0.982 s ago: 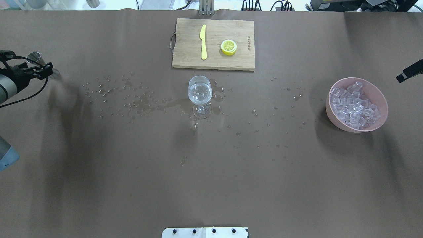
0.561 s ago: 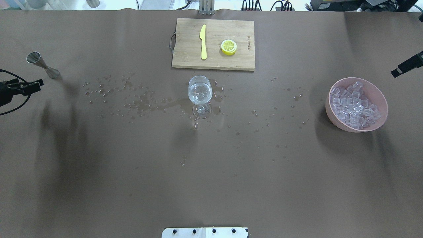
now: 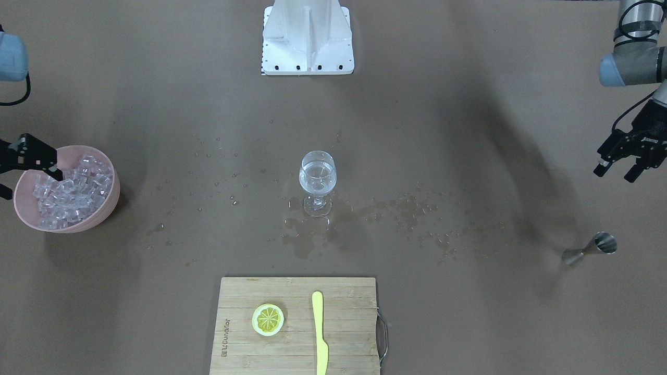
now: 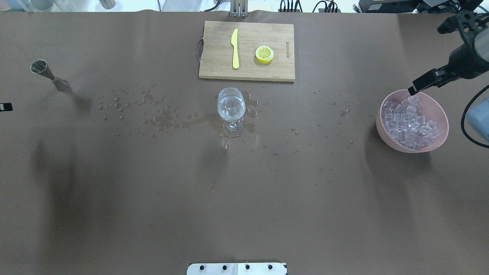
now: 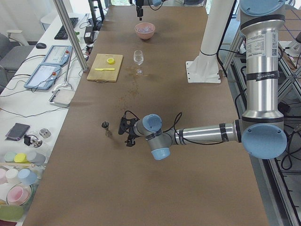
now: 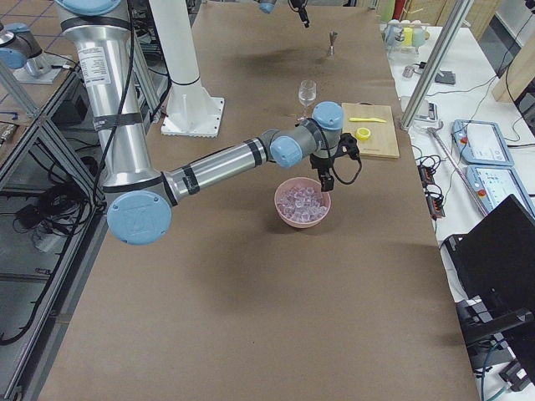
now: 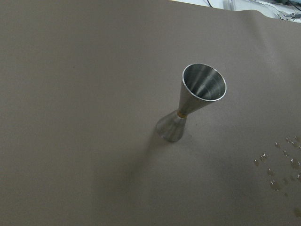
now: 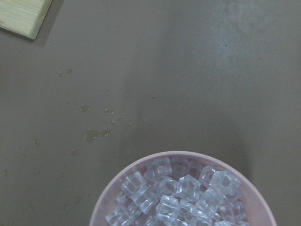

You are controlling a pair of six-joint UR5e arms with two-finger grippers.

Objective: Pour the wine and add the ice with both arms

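Tabletop [image 4: 114,214]: brown sheet, matte, with soft diffuse shadows. Exterior left view: white side bench [image 5: 28,108] along the tabletop's long edge, with a keyboard [image 5: 64,29], a mouse [image 5: 41,45] and two tablets [image 5: 57,54] on it. A slanted aluminium post [image 5: 70,35] rises at the seam. Exterior right view: reddish tiled floor [image 6: 25,10] and a dark laptop screen [image 6: 501,251].

Left arm [image 5: 202,133]: forearm stretched low and near level over table [image 4: 244,198], reaching toward its left edge. Wrist bent, left gripper [image 3: 618,171] pointing down at slant, hanging clear of surface, jaws apart, nothing between them. Right arm [image 6: 217,163]: forearm reaching toward table's right edge, wrist turned down. Right gripper [image 6: 325,182] pointing down, raised off surface, jaws apart, empty. Overhead view shows only tip of left gripper at frame's edge.
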